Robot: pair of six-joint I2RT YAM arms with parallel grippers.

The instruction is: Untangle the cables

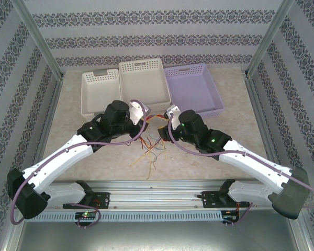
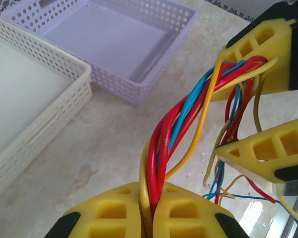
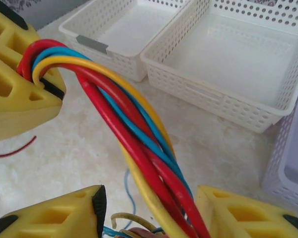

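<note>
**Cables** (image 3: 139, 134): red, blue and yellow strands twisted together above the table's (image 1: 199, 167) centre, with loose ends trailing toward its near edge. Left gripper (image 2: 148, 201) is clenched on the bundle. Right gripper (image 3: 150, 198) is released, fingers apart around it. The strands are too tangled to count.

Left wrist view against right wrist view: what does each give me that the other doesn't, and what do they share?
Left wrist: the left gripper close up, shut on the cables, loose ends beyond, and most of the purple basket. Right wrist: the right gripper close up, open, the cables running through the gap, and the small white basket with a grey tab. Shared: the twisted red, blue and yellow cables running between the grippers, and the big white basket.
</note>
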